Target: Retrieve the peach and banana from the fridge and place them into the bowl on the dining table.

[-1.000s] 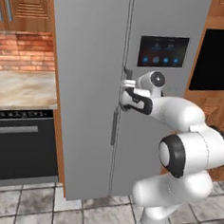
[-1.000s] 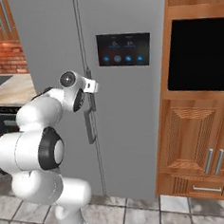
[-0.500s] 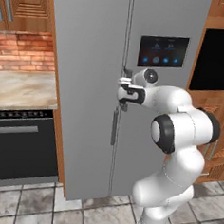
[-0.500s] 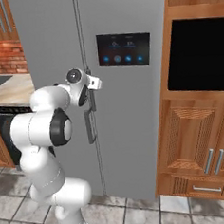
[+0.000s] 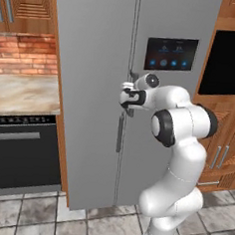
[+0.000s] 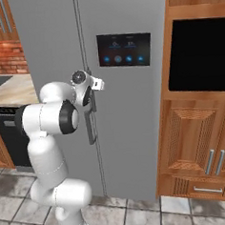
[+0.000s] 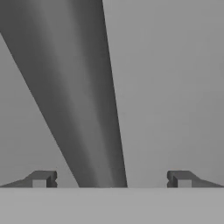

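- You've got the gripper [image 7: 112, 179] spread wide, fingertips [image 7: 43, 178] well apart, with a fridge handle [image 7: 83, 109] running between them. Nothing clamped yet.
- The fridge [image 5: 94, 62] stands dead ahead, both doors shut, between the brick-backed counter [image 5: 22, 89] and the wooden cabinet with the black oven [image 5: 226, 63].
- In the left base view the gripper [image 5: 126, 96] sits at the centre seam, at the middle of the upper vertical bar handle [image 5: 120, 132]. Right base view agrees: hand [image 6: 91, 90] right against the bar [image 6: 90, 125].
- Handle's long axis is vertical in the room. It reads slanted in the hand view, so the hand is probably rolled relative to it; I can't tell by how much.
- Handling, my judgement: bar is rigid and smooth metal, so it won't give but the pads may slide along it. Grip it squarely across its width, near the middle where you are now.
- Door likely heavy, with a seal that resists at first. Expect a firm pull, then a swing on an arc about the hinge, so follow the arc rather than pulling straight.
- Can't tell which door this bar belongs to, left or right of the seam. Check before pulling.
- Peach, banana, bowl, table: not yet in play.
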{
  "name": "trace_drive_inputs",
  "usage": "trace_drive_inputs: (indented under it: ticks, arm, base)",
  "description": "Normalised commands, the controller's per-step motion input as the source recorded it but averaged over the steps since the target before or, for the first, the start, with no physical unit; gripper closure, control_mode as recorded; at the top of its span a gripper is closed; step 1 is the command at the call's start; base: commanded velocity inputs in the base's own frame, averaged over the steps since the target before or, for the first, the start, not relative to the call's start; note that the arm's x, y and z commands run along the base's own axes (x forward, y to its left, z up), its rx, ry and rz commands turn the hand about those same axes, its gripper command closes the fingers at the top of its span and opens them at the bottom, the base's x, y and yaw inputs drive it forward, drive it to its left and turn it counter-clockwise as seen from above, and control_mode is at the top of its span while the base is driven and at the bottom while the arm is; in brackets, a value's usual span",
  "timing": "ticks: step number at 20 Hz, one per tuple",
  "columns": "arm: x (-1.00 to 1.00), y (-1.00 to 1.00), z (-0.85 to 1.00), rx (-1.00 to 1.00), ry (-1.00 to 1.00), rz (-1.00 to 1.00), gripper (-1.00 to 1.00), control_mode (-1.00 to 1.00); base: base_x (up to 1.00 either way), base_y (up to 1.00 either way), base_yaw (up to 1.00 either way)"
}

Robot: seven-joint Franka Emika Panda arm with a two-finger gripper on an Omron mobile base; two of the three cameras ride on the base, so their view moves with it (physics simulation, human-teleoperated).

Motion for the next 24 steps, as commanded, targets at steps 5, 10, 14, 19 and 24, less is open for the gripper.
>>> trace_drive_inputs:
  ticks: [5, 10, 14, 19, 24]
  arm:
    - [0.46, 0.00, -0.26, 0.00, -0.01, 0.00, -1.00, -1.00]
    - [0.39, 0.00, -0.25, 0.00, -0.09, 0.00, -1.00, -1.00]
    - [0.38, 0.00, -0.24, 0.00, -0.09, 0.00, -1.00, -1.00]
    - [0.35, 0.00, -0.04, 0.00, 0.00, 0.00, 1.00, -1.00]
    - [-0.12, -0.02, 0.18, 0.00, 0.07, 0.00, 1.00, -1.00]
  base:
    - [0.00, 0.00, 0.00]
    - [0.00, 0.00, 0.00]
    - [0.00, 0.00, 0.00]
    - [0.00, 0.00, 0.00]
    - [0.00, 0.00, 0.00]
